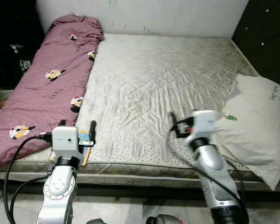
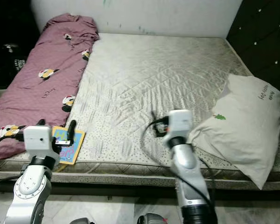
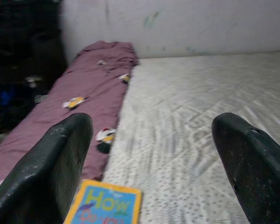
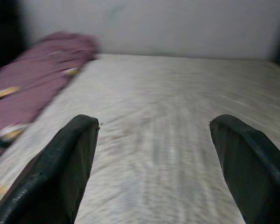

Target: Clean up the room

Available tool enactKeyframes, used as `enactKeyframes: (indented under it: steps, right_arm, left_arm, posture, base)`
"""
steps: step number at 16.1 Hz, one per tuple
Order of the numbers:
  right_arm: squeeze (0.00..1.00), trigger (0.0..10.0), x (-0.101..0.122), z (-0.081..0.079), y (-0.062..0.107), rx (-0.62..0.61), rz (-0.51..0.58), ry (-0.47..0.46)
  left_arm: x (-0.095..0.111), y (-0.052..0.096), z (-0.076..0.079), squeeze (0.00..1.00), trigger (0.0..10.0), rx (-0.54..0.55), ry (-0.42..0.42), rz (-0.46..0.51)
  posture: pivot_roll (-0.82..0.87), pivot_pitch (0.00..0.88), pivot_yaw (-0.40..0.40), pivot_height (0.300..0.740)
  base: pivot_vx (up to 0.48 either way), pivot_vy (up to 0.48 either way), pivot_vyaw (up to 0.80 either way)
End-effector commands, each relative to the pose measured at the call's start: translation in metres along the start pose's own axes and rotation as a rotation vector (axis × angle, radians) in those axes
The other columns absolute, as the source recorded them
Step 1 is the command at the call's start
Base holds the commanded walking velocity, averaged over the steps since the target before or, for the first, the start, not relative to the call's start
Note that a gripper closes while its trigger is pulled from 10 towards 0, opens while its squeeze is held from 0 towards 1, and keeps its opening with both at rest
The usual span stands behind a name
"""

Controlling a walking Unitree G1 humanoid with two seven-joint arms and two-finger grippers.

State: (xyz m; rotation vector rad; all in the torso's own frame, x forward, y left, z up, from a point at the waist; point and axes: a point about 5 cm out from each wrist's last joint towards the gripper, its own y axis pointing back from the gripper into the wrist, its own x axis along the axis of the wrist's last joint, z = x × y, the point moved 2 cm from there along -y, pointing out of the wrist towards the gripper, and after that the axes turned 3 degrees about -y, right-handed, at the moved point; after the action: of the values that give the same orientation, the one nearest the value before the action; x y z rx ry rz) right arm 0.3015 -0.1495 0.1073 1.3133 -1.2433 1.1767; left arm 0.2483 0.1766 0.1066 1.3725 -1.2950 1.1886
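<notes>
A blue and yellow children's book (image 2: 71,143) lies at the front left edge of the bare quilted mattress (image 1: 163,79), next to a mauve blanket (image 1: 51,79) printed with penguins. My left gripper (image 1: 77,126) hovers open well above the near end of the book, whose "How" title (image 3: 105,205) sits low between the two fingers. My right gripper (image 1: 176,127) is open over the front middle of the mattress, with nothing between its fingers (image 4: 60,168). A white pillow (image 1: 256,121) rests at the bed's right edge, beside my right arm.
The blanket runs along the whole left side of the bed up to the white wall (image 1: 144,14). Dark padded panelling (image 1: 266,32) stands at the right. Dark clutter (image 1: 14,56) fills the left corner. Pale tiled floor (image 1: 130,210) lies below the bed's front edge.
</notes>
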Motion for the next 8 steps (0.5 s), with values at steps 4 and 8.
enactKeyframes:
  steps: [4, 8]
  right_arm:
    - [0.0, 10.0, -0.0053, 0.0165, 0.0082, -0.084, -0.005, 0.018]
    - [0.0, 10.0, -0.0052, 0.0116, 0.0045, -0.052, -0.005, 0.029]
  left_arm:
    - [-0.0109, 0.002, -0.0107, 0.0, 10.0, 0.042, -0.005, -0.047]
    - [-0.0091, 0.0001, -0.0055, 0.0, 10.0, 0.008, -0.008, -0.039]
  posture:
    - [0.0, 0.019, -0.014, 0.74]
    - [0.01, 0.021, -0.022, 0.74]
  base:
    - [0.0, 0.0, 0.0]
    - [0.0, 0.0, -0.74]
